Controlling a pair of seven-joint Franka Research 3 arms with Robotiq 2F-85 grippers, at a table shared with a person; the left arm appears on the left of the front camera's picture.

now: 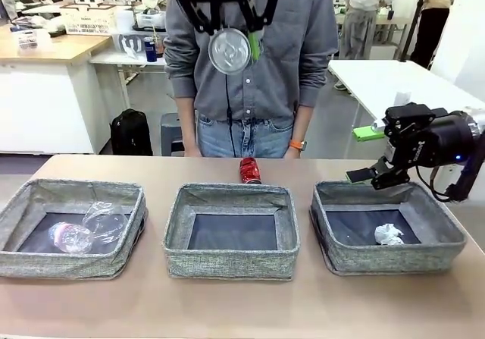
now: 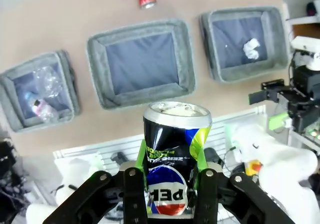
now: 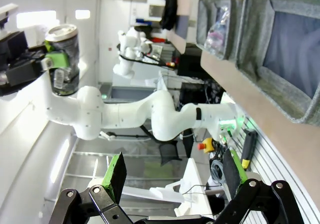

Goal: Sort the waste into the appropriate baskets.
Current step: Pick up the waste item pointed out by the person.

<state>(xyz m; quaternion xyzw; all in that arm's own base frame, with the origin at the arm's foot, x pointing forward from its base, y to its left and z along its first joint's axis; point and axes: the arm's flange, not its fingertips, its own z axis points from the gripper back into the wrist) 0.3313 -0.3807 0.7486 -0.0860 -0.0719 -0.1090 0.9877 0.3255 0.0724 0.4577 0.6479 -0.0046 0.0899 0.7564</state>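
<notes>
My left gripper [image 1: 229, 36] hangs high over the middle basket [image 1: 231, 263], shut on a crushed black printed can [image 2: 172, 154] whose silver end [image 1: 229, 51] faces the front camera. A crushed red can [image 1: 249, 170] lies on the table just behind the middle basket, whose bottom is bare. The left basket [image 1: 61, 263] holds a clear plastic bottle [image 1: 72, 236] and a clear plastic cup [image 1: 106, 219]. A crumpled white paper ball [image 1: 389, 234] lies in the right basket [image 1: 394, 259]. My right gripper [image 1: 375, 174] hovers open well above the table, off that basket's near side, with nothing between its fingers [image 3: 117, 171].
A person in a grey shirt [image 1: 303, 66] stands at the table's far edge behind the red can. Bare tabletop [image 1: 227, 309] runs in front of the three baskets. Other tables and people show farther back.
</notes>
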